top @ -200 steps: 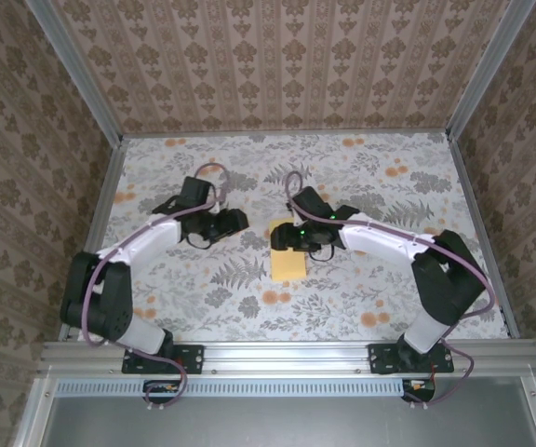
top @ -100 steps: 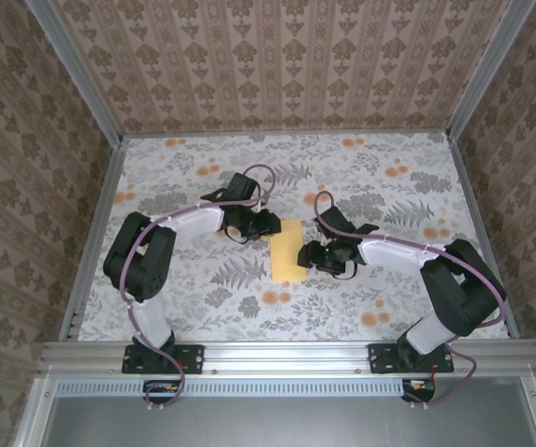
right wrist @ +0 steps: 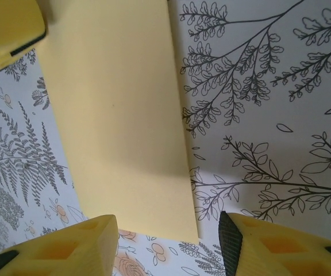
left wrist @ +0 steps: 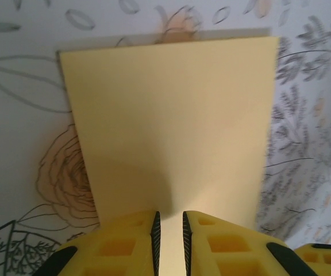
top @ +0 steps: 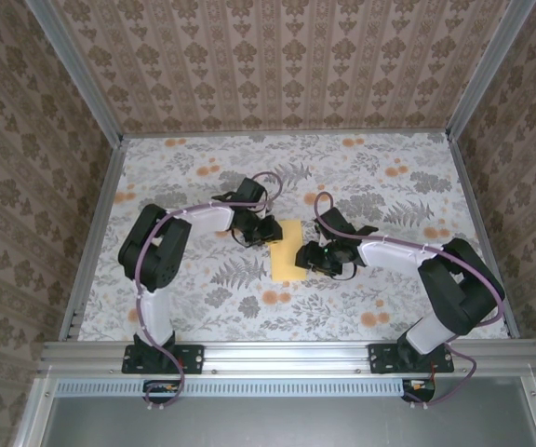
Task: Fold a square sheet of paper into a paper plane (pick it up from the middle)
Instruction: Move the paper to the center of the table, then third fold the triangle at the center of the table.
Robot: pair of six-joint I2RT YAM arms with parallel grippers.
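Desk [top: 389, 298], floral print: folded yellow paper [top: 288, 253] lay near centre, its long axis running away from the bases, between the two wrists. Left arm [top: 170, 244] reached in from the left, right arm [top: 408, 251] from the right.

Left jaws: at the paper's far left corner in the top view. Left wrist view: paper [left wrist: 171, 126] stretched out ahead of the jaws, running on beneath the tips. Jaws were almost pressed together, with only a thin slit left. Could not tell whether the paper was pinched in the slit.

Right jaws: at the paper's right edge, nearer the bases. Right wrist view: jaws were spread wide, gripping nothing. Paper [right wrist: 114, 115] lay on the desk ahead, its near right corner between the two tips. One left-jaw finger [right wrist: 7, 26] sat at the paper's far corner.
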